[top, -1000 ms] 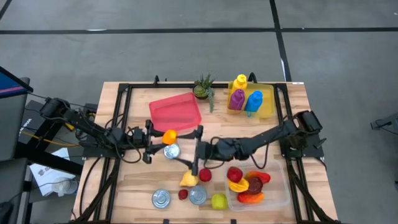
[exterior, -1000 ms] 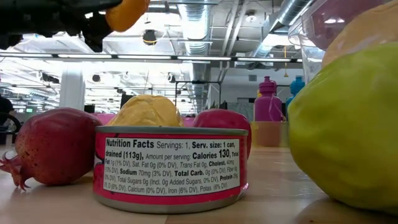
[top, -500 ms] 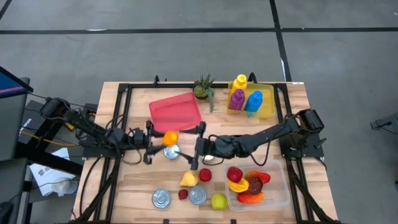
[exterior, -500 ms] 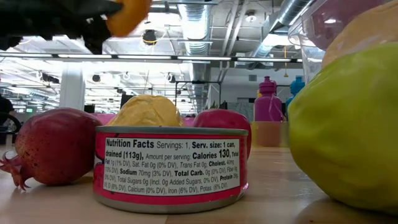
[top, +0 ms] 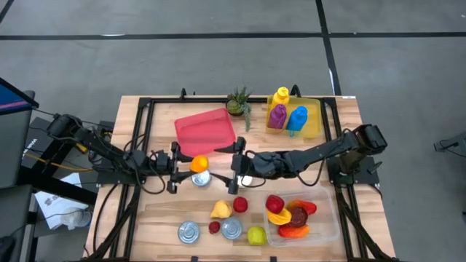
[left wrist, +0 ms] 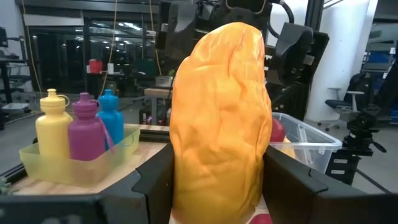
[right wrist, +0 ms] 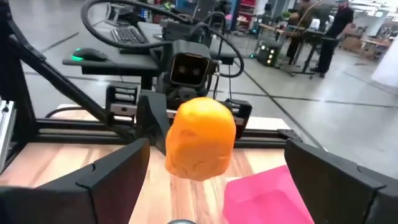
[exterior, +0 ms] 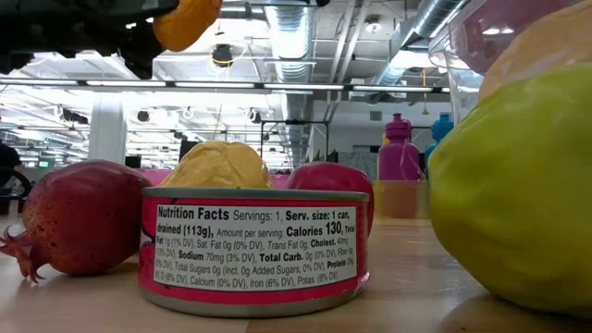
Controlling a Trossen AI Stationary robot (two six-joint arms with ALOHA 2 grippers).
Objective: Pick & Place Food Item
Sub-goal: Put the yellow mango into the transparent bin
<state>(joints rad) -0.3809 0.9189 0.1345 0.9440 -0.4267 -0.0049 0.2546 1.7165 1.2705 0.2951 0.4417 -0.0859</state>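
One lumpy, waxy orange fruit (left wrist: 221, 118) in left pincer (top: 188, 166).

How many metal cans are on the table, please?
3. One can lies under the orange food item near the table's middle; two cans stand at the front edge. Others may be hidden under the arms.

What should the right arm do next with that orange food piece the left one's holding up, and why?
Probably ease the right gripper forward so its open fingers straddle the orange food piece. The left gripper holds that piece above the table near the pink tray, and the right wrist view shows it centred ahead of the open fingers, not yet between them.
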